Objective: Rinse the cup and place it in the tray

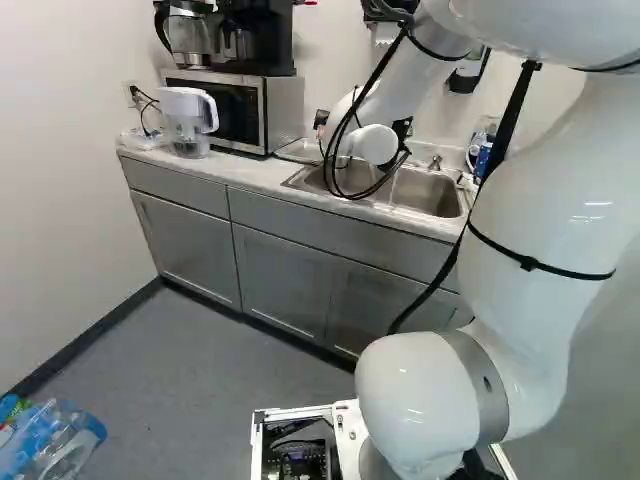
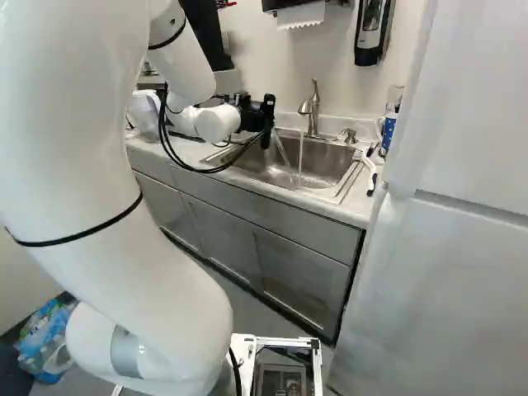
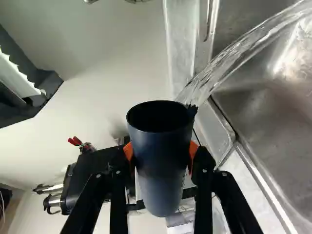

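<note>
We grip dark cup (image 3: 162,161) in our gripper (image 2: 250,113), orange pads (image 3: 128,152) pressing it from two sides. We have cup near sink's (image 2: 247,172) left end in right base view. Water (image 3: 239,53) arcs from cup's rim into sink; second stream (image 2: 300,157) falls below faucet (image 2: 313,107). Microwave (image 1: 235,108) stands on counter (image 1: 240,172), water pitcher (image 1: 188,120) beside it.
</note>
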Available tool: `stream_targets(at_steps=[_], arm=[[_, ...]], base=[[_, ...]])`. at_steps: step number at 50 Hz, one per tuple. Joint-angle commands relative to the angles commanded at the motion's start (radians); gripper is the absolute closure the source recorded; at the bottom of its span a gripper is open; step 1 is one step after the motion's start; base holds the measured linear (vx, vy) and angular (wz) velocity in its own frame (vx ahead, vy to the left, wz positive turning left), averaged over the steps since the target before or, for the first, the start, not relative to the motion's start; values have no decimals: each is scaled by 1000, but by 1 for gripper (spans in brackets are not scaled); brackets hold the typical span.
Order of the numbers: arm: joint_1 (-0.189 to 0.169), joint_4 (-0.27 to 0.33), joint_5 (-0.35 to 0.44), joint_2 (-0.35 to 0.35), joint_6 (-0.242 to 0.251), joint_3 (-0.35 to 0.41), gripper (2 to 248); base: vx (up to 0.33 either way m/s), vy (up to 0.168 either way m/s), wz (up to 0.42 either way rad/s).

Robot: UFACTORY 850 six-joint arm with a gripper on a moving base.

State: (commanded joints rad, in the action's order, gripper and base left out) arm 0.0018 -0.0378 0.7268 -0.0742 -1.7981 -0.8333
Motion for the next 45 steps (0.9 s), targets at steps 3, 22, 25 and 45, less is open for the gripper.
stream_targets(at_steps=[3, 22, 25, 45], arm=[[0, 0, 0, 0, -32, 0, 126], [0, 0, 0, 0, -231, 0, 126], [0, 0, 0, 0, -252, 0, 126], [0, 0, 0, 0, -252, 0, 126]], base=[[0, 0, 0], [0, 0, 0], [0, 0, 0], [0, 0, 0]])
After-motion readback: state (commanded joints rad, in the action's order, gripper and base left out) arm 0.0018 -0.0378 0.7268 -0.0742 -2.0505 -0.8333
